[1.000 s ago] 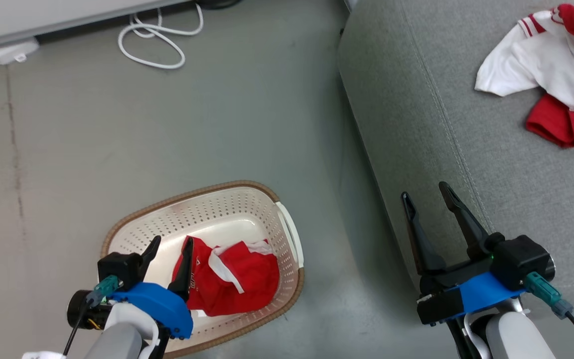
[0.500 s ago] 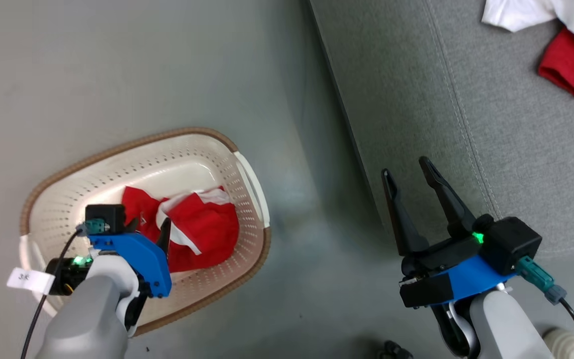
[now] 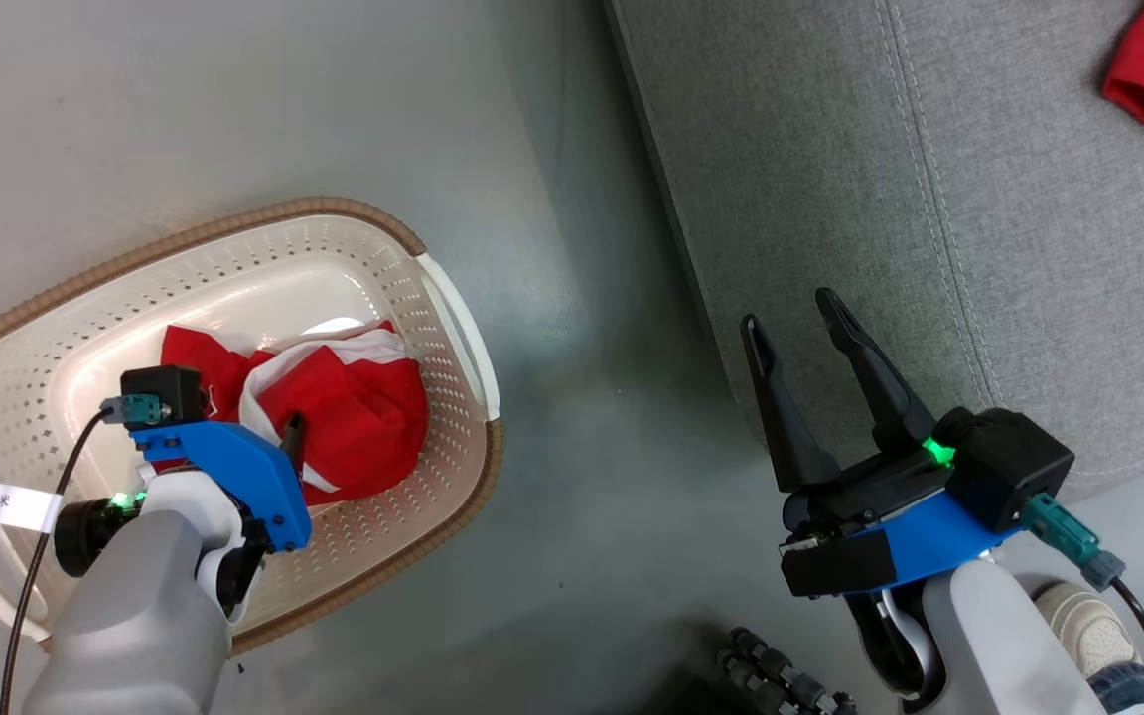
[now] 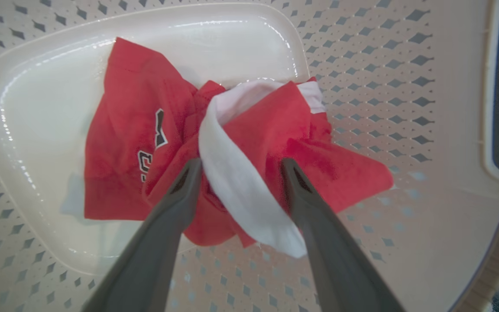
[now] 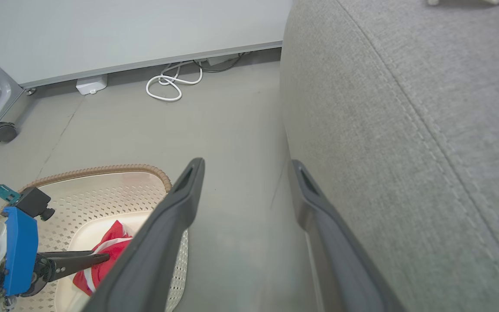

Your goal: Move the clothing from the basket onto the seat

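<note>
Fingers (image 4: pixel 176 195) of our left gripper (image 4: pixel 238 167) stand spread astride the clothing (image 4: pixel 137 112) in the basket (image 4: pixel 362 56); we should sink lower and pinch its thick middle before lifting toward the seat (image 3: pixel 979 248). Our right gripper (image 3: pixel 788 309) gapes empty.
</note>
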`<state>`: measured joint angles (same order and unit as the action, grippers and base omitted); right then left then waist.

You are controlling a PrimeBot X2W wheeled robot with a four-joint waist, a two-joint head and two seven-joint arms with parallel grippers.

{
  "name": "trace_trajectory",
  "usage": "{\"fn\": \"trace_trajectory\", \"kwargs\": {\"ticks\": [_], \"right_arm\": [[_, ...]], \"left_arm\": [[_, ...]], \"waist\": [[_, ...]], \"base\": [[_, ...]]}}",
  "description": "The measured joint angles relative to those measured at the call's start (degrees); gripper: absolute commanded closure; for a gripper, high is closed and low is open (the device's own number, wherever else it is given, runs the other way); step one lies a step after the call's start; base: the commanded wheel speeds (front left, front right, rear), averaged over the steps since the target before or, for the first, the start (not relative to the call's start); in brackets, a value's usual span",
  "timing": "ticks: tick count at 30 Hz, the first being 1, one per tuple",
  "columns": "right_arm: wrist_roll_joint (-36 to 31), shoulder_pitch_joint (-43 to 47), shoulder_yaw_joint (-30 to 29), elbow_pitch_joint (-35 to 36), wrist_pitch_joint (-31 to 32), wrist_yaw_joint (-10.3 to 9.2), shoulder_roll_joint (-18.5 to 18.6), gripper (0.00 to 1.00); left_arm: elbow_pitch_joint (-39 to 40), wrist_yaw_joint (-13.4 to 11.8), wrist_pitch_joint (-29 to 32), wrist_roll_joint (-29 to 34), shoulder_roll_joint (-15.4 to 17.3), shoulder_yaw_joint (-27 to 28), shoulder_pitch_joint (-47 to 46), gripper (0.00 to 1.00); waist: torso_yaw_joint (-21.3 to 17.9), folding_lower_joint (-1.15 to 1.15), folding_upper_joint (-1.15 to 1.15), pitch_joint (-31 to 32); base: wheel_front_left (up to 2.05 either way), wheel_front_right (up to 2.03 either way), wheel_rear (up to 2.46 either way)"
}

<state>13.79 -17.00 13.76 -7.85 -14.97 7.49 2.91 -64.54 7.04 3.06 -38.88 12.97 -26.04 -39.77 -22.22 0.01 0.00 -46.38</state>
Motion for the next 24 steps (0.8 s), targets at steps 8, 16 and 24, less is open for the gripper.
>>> {"fn": "trace_trajectory", "kwargs": {"ticks": [8, 16, 24], "right_arm": [[0.48, -0.35, 0.23, 1.64, -0.07, 0.0, 0.0, 0.0], [0.68, -0.35, 0.14, 2.43, -0.08, 0.0, 0.0, 0.0], [0.9, -0.5, 0.35, 2.04, -0.08, 0.0, 0.0, 0.0]], "left_arm": [[-3.75, -2.45, 1.62, -0.48, -0.52, 0.03, -2.3, 0.0], [-6.02, -1.58, 4.11, 0.77, -0.43, -2.35, -3.87, 1.0], [-6.91, -0.64, 3.32, 0.76, -0.38, -3.04, -4.45, 1.0]], "waist": [[-0.78, 0.0, 0.0, -1.9], [-0.92, 0.0, 0.0, -3.2], [-0.52, -0.01, 0.0, -2.18]], "base": [[0.0, 0.0, 0.0], [0.0, 0.0, 0.0], [0.0, 0.0, 0.0]]}}
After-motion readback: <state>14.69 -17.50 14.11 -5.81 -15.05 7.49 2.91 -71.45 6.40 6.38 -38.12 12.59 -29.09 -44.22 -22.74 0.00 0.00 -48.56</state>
